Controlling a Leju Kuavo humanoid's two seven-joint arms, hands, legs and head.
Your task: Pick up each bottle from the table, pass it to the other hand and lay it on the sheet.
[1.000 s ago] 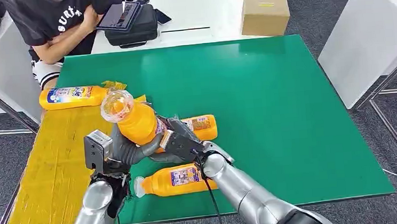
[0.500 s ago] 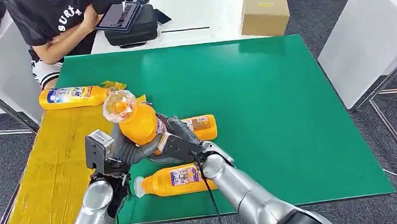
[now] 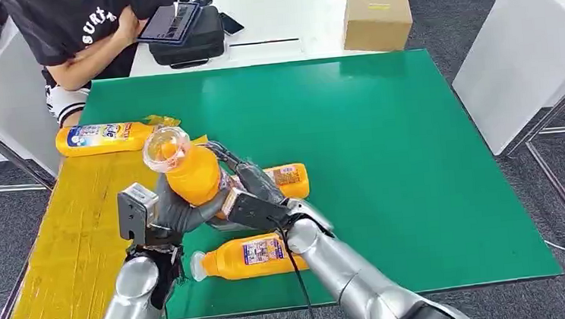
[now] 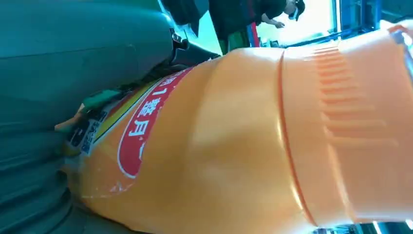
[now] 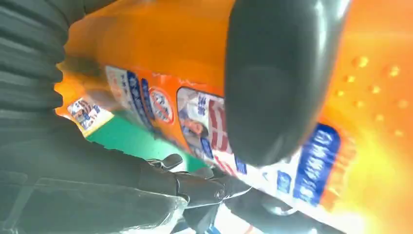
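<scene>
Both hands meet at lower centre-left of the head view around one raised bottle [image 3: 189, 171]. Our left hand [image 3: 173, 210] rises from its silver arm at lower left and wraps the bottle's lower body from the left; our right hand [image 3: 244, 197] reaches in from the lower right, fingers [image 3: 222, 155] lying up along the bottle's right side, so both grip it. The bottle tilts with its clear cap end toward the upper left, above the line where the yellow sheet [image 3: 72, 237] meets the green table [image 3: 387, 166]. The left wrist view shows its orange body [image 4: 243, 136] close up; in the right wrist view a thick grey thumb [image 5: 277, 78] presses on its label. Since a second ago the bottle and both hands have shifted only slightly, and the right fingers now reach higher on it. One bottle [image 3: 102, 138] lies across the sheet's top end, two more [image 3: 245, 258] [image 3: 289, 180] lie on the table near our hands.
</scene>
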